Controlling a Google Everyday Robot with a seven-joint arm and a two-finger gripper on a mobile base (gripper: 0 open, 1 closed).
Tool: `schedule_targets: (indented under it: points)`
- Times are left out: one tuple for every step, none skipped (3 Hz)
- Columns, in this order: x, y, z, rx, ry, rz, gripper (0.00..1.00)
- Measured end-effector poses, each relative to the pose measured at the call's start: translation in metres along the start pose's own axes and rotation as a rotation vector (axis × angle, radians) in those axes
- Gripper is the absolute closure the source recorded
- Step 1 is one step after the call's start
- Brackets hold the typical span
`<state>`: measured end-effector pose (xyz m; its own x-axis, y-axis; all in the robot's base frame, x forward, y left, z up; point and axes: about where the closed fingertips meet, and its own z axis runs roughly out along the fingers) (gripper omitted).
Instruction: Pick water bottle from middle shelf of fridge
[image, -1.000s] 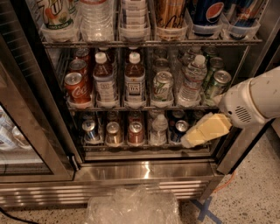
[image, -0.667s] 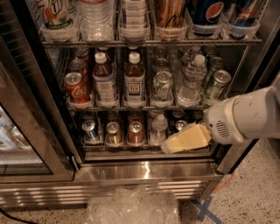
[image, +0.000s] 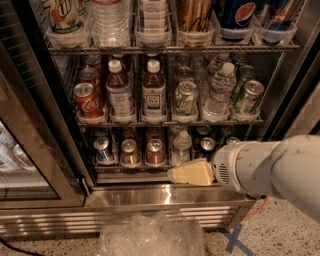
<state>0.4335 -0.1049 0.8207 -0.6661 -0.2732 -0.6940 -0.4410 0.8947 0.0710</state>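
the fridge (image: 150, 195) is full of drinks on three wire racks. on the middle shelf (image: 169, 121) the water bottle (image: 220, 91) stands second from the right, with a white cap and a pale label whose words are too small to read. a second clear bottle (image: 216, 62) stands right behind it. on its left is a green and silver can (image: 186, 98), and on its right a green can (image: 248, 96); i cannot read a name on either one. next come two brown tea bottles (image: 153, 91) with white caps and white labels, side by side, but their writing is too tiny to read. at the far left is a row of three red cans (image: 86, 98), and the front one shows white curly coca-cola letters. on the top shelf (image: 170, 49) a dark can (image: 239, 14) shows the round red, white and blue pepsi sign. the bottom shelf (image: 130, 168) has five small cans (image: 130, 152) and one little clear bottle (image: 181, 147) along its front. the gripper (image: 175, 174) is pale yellow on a fat white arm (image: 270, 170). it is low down, just in front of the bottom shelf and well below the water bottle, not touching it. i cannot tell if the gripper is loose or squeezed tight. on the floor lie a crinkly clear plastic bag (image: 150, 235) and a blue tape cross (image: 233, 240).
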Motion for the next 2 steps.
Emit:
schedule_targets:
  points:
    - [-0.0145,-0.0092,0.0011,0.037,-0.061,0.051,0.0]
    - [-0.0145,-0.0092,0.0011,0.037,-0.061,0.051,0.0]
